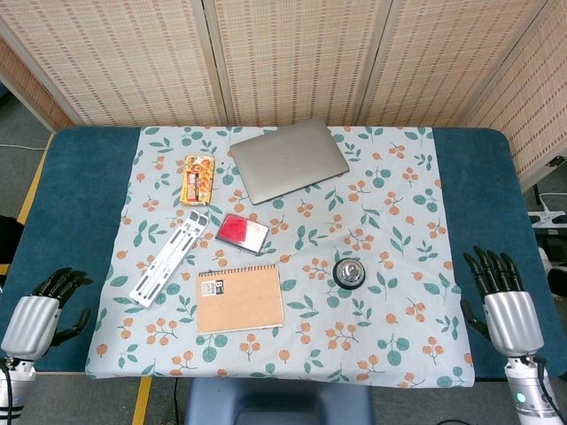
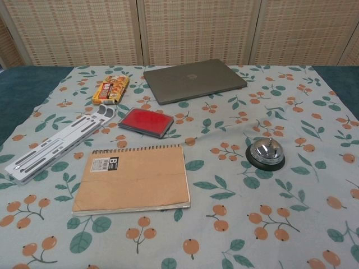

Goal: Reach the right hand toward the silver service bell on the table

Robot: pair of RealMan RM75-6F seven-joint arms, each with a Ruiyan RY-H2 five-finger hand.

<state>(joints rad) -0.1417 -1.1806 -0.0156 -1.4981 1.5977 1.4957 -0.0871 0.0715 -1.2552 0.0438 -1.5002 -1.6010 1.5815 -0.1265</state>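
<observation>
The silver service bell with a black base sits on the floral tablecloth, right of centre; the chest view shows the bell at its right side. My right hand rests at the table's right front edge, fingers spread and empty, well to the right of the bell. At the left front corner my left hand lies with fingers loosely apart, holding nothing. Neither hand appears in the chest view.
A brown spiral notebook lies left of the bell. Behind it are a red case, a white folding stand, a snack packet and a closed grey laptop. Wicker screens stand behind the table.
</observation>
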